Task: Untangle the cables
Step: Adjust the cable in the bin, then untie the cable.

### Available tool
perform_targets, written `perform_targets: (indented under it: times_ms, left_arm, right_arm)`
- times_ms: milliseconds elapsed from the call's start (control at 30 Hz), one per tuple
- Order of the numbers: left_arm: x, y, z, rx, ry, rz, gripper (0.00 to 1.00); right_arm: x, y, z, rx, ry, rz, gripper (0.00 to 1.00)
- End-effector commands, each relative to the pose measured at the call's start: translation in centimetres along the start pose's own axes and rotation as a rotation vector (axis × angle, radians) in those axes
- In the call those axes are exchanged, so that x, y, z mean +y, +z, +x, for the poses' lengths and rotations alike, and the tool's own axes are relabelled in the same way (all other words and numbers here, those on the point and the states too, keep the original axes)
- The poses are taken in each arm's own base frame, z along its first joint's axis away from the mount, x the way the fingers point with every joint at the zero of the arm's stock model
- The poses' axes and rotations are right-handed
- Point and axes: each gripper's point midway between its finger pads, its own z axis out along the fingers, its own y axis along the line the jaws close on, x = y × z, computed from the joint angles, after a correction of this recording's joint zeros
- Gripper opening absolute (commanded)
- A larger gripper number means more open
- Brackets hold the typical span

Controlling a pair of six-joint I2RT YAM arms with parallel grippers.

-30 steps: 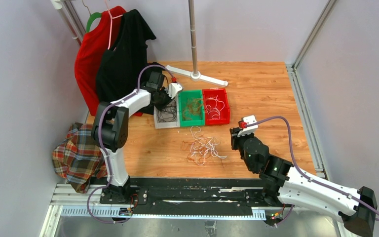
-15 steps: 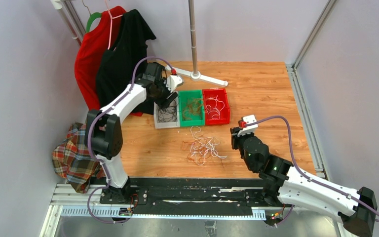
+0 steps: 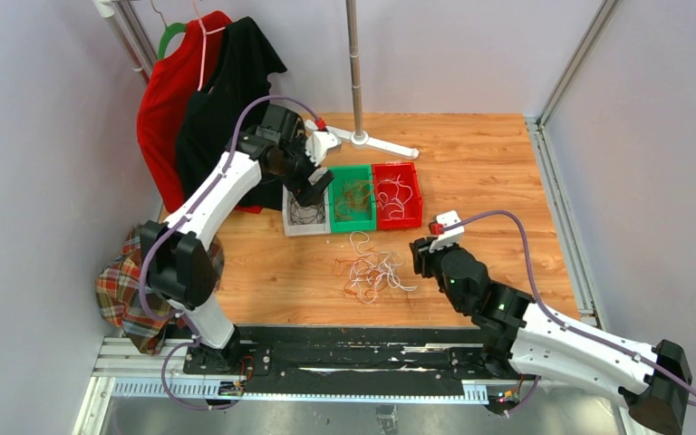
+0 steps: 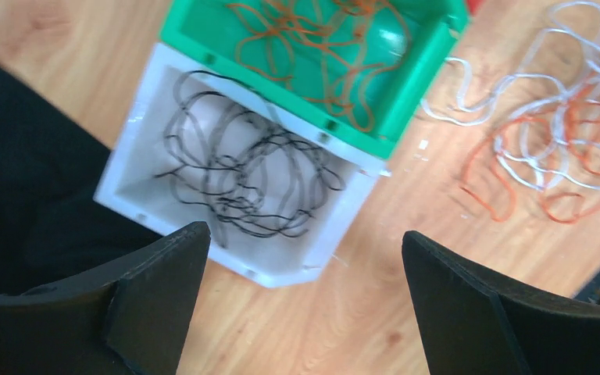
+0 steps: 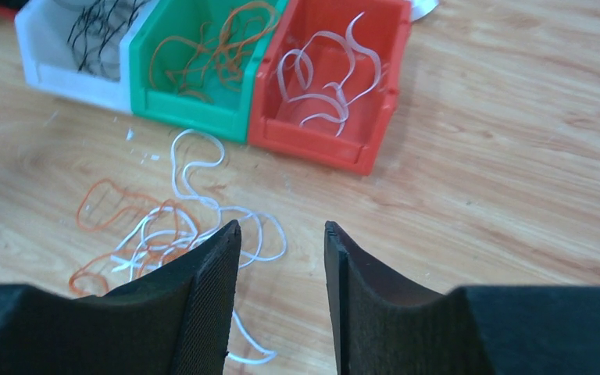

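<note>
loose cables (image 3: 373, 272) lie in a squiggly heap on the table (image 3: 489, 172), white and orange strands crossing each other, just in front of three bins set side by side and touching; white bin (image 4: 203, 168) holds black cables, green bin (image 3: 352, 201) holds orange ones, red bin (image 5: 336, 86) holds a few white ones; one white strand of the heap loops up close to the green bin's front wall; left gripper (image 4: 305, 234) hangs above the white bin's far end, jaws spread wide, nothing between them; right gripper (image 5: 280, 234) hangs well above the table just right of the heap, jaws parted by a narrow gap, holding nothing, pointed toward the bins; in the right wrist view a white strand runs under the gap between its fingers; the pads do not touch it; red and black clothes (image 3: 204, 91) hang at the far left; plaid cloth (image 3: 136, 285) bunched at the table's left edge
</note>
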Motion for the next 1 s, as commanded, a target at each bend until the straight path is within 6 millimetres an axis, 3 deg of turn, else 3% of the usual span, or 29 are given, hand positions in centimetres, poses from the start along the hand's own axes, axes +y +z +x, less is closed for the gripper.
perform_targets:
  times_ms: [0, 100, 200, 367, 500, 600, 733, 967]
  left_arm:
    - [-3.7, -2.9, 0.0, -0.032, -0.043, 0.067, 0.98]
    - [-3.0, -4.5, 0.9, -0.030, -0.057, -0.024, 0.98]
    - [-1.0, -6.5, 1.3, -0.058, -0.110, -0.162, 0.98]
    - [2.2, -9.6, 3.2, -0.110, -0.190, -0.322, 0.98]
    - [1.9, -10.7, 3.9, -0.125, -0.194, -0.303, 0.98]
    - [0.8, -11.0, 4.2, -0.118, -0.182, -0.250, 0.98]
    - [-1.4, -11.0, 4.5, -0.127, -0.139, -0.164, 0.98]
    - [-3.3, -12.2, 4.2, -0.188, -0.087, -0.127, 0.98]
  right_arm:
    - [3.4, 0.3, 1.4, 0.093, 0.037, -0.154, 0.44]
    - [5.4, 0.5, 4.0, 0.197, 0.075, -0.219, 0.45]
    - [7.6, 0.3, 6.0, 0.267, 0.118, -0.309, 0.45]
    - [8.9, 0.7, 7.9, 0.338, 0.155, -0.335, 0.40]
    - [9.1, 1.3, 9.2, 0.372, 0.144, -0.318, 0.32]
    - [8.9, 1.6, 10.2, 0.418, 0.116, -0.290, 0.15]
    - [7.9, 0.6, 9.0, 0.440, 0.078, -0.269, 0.02]
    - [6.9, -1.8, 2.5, 0.337, 0.121, -0.301, 0.01]
